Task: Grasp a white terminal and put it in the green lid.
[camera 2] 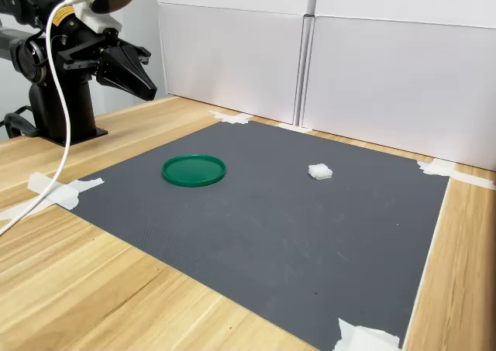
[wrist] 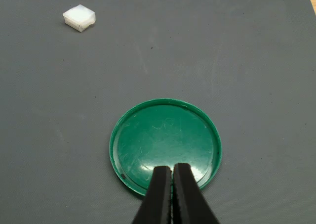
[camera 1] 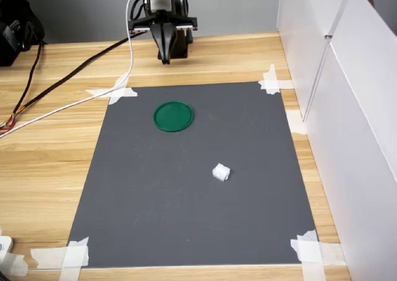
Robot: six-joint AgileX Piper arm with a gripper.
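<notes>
The green lid (camera 1: 173, 116) lies flat and empty on the grey mat, toward the mat's far side in the first exterior view; it also shows as the green lid (camera 2: 194, 170) and the green lid (wrist: 165, 145). A small white terminal (camera 1: 221, 172) rests on the mat apart from the lid, seen too as the white terminal (camera 2: 320, 171) and the white terminal (wrist: 79, 17). My gripper (camera 1: 165, 60) hangs high above the table beyond the mat's far edge, its black fingers pressed together with nothing between them. The gripper (camera 2: 152, 93) is well clear of both objects; only in the wrist view do the gripper (wrist: 172, 168) tips overlap the lid's near rim.
The grey mat (camera 1: 186, 219) is taped at its corners to a wooden table (camera 1: 43, 169). White panels (camera 1: 347, 107) wall the first exterior view's right side. A white cable (camera 1: 74, 104) and dark cables (camera 1: 37, 89) run across the wood at the first exterior view's left.
</notes>
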